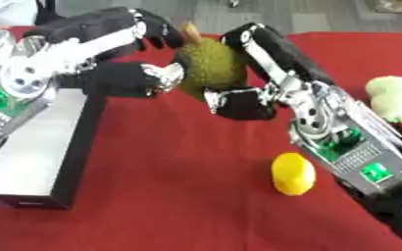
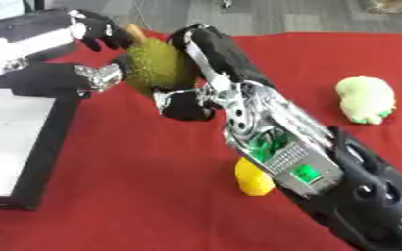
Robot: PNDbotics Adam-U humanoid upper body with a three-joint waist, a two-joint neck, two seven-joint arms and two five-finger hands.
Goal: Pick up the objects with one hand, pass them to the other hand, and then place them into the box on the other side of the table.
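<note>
A green spiky durian-like fruit (image 1: 211,66) with a brown stem is held above the red table, between both hands. My left hand (image 1: 125,78) comes in from the left, with fingers reaching to the stem at the fruit's upper left and the thumb under its left side. From the right, my right hand (image 1: 273,59) wraps its fingers round the far side, the thumb pressed on the lower front. A yellow lemon (image 1: 293,174) lies on the cloth below the right forearm. At the left stands the box (image 1: 80,142), with a black wall and a pale inside.
A pale green knobbly object (image 2: 365,99) lies at the right of the red tablecloth (image 1: 179,196). The right forearm (image 2: 307,162) crosses the right half of the table, just above the lemon. Grey floor shows beyond the far edge.
</note>
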